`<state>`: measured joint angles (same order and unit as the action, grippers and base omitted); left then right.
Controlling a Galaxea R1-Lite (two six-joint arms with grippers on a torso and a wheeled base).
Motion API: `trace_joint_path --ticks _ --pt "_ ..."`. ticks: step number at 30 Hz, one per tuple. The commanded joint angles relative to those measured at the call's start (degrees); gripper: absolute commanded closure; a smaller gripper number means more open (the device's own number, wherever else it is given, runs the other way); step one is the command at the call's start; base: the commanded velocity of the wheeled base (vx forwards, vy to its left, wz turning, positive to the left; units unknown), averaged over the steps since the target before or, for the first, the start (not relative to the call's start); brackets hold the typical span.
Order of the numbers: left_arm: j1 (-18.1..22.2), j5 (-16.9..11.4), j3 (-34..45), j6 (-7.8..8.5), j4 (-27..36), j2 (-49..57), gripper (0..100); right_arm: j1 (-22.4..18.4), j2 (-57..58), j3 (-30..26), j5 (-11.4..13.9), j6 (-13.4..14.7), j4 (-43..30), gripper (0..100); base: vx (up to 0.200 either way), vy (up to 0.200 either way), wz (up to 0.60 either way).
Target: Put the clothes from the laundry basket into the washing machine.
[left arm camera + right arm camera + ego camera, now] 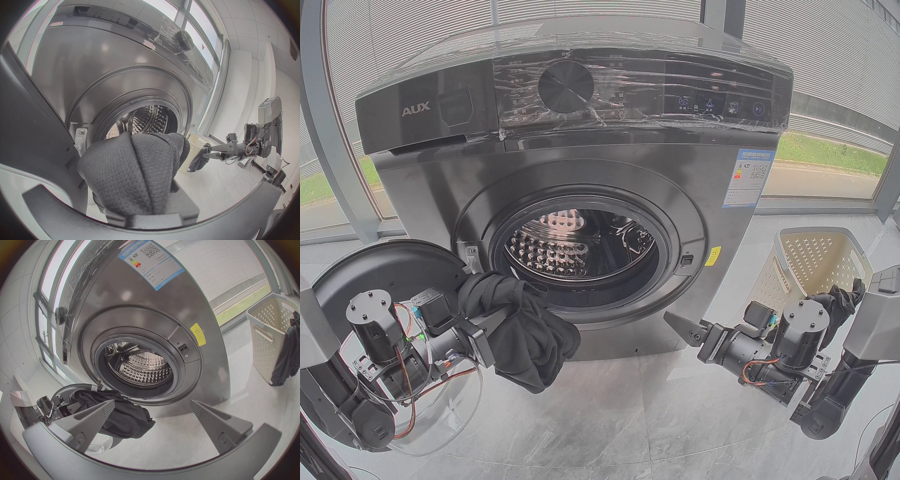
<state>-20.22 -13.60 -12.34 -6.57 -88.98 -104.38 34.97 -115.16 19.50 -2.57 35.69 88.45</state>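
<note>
Black garment (531,337) held at the washer (581,156) opening (581,253).
Left claw (490,324) clamps it just outside the lower-left rim; right claw (210,150), fingers apart, hangs over bare floor (675,412) near the basket (819,240).

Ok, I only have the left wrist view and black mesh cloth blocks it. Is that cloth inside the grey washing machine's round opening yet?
Observer: No. The black mesh garment hangs from the left gripper outside the grey washing machine, at its opening's lower left rim.
Operator: Anything in the drum already?
Observer: The steel drum looks bare in the right wrist view.
Operator: More to fetch?
Observer: A second black garment is draped over the cream perforated laundry basket's rim; its inside looks bare.
</note>
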Motion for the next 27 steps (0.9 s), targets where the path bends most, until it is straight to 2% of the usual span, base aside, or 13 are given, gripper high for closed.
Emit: trace_joint_path --ticks 1,6,10,13,17,27 --pt "-0.08 -0.02 -0.06 -0.02 -0.14 0.31 100 0.01 1.08 -0.34 0.37 0.25 0.14 0 0.000 0.000 0.00" --pt "0.01 -0.02 -0.14 -0.02 -0.14 0.66 100 0.36 1.26 -0.78 0.20 2.01 -0.21 0 0.000 0.000 0.00" --pt "0.10 -0.02 -0.23 -0.02 -0.14 0.66 100 0.36 1.08 -0.43 -0.06 1.75 0.05 0 0.000 0.000 0.00" --pt "0.10 -0.02 -0.23 -0.02 -0.14 0.66 100 0.36 0.99 -0.17 -0.06 1.48 0.14 0 0.000 0.000 0.60" --pt "0.10 -0.02 -0.23 -0.02 -0.14 0.58 100 0.62 1.17 -0.08 -0.06 1.31 0.23 0 0.000 0.000 0.00" --pt "0.01 -0.02 -0.06 0.07 -0.14 0.40 100 1.50 1.17 -0.26 0.02 -2.91 0.23 0 0.000 0.000 0.00"
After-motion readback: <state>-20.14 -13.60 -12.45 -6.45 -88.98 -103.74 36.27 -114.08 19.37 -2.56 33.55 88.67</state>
